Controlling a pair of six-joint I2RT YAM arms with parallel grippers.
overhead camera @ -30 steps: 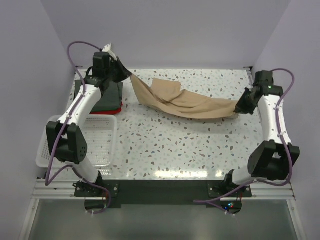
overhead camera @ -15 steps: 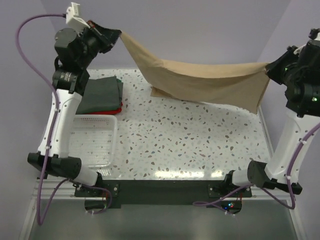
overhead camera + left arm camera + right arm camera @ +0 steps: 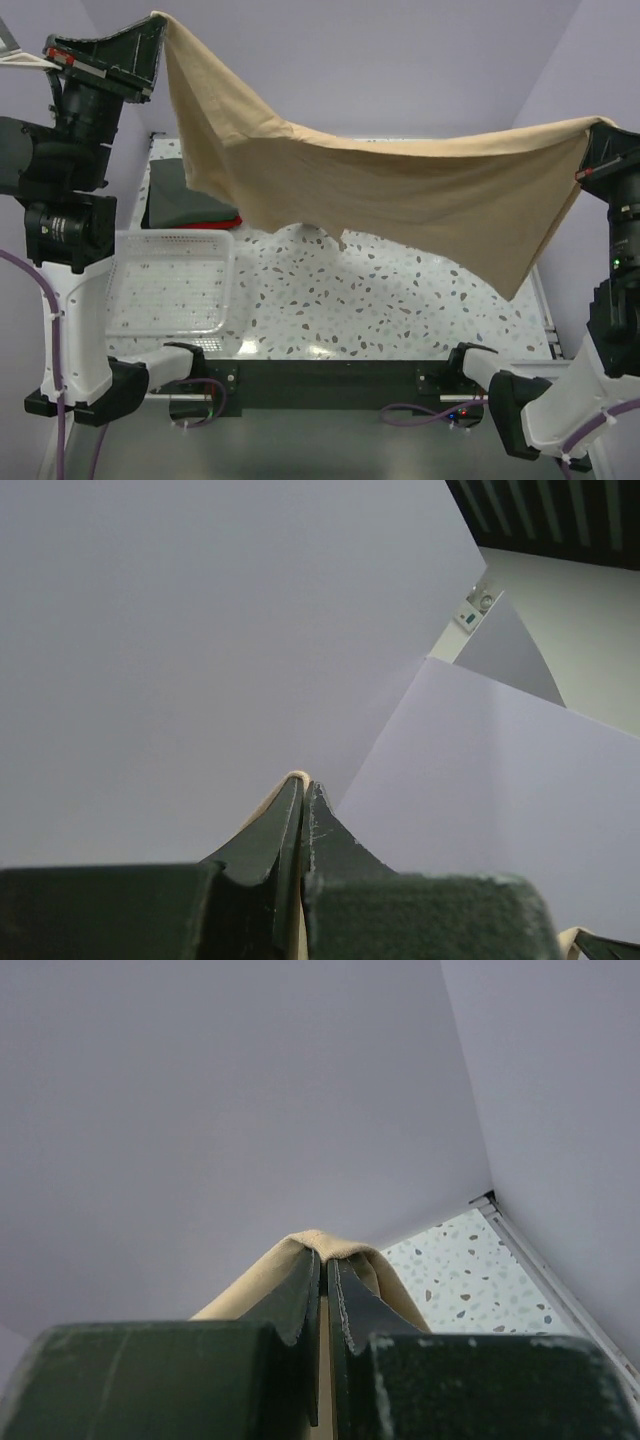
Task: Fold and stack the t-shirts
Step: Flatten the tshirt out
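The speckled surface (image 3: 400, 300) lies well below the tan t-shirt (image 3: 400, 190), which hangs in the air as a wide sheet. Its long axis runs left to right across the workspace. The top edge sags in the middle, and the lower hem droops to a point on the right side. It looks clear of the surface, though the far hem is hidden behind the cloth itself.

The white mesh basket (image 3: 170, 285) sits at the near left. Just beyond it lies the folded dark grey-green t-shirt (image 3: 190, 205), on top of a red t-shirt (image 3: 232, 220) that shows only as a thin edge.

The left end effector (image 3: 150, 35) is clenched on the shirt's left corner. The right end effector (image 3: 590, 150) is clenched on the right corner, with cloth showing between its fingers in the wrist view.

The shirt hangs down from both end effectors, so laying it flat likely means lowering both arms together. The left arm is nearer the stack.
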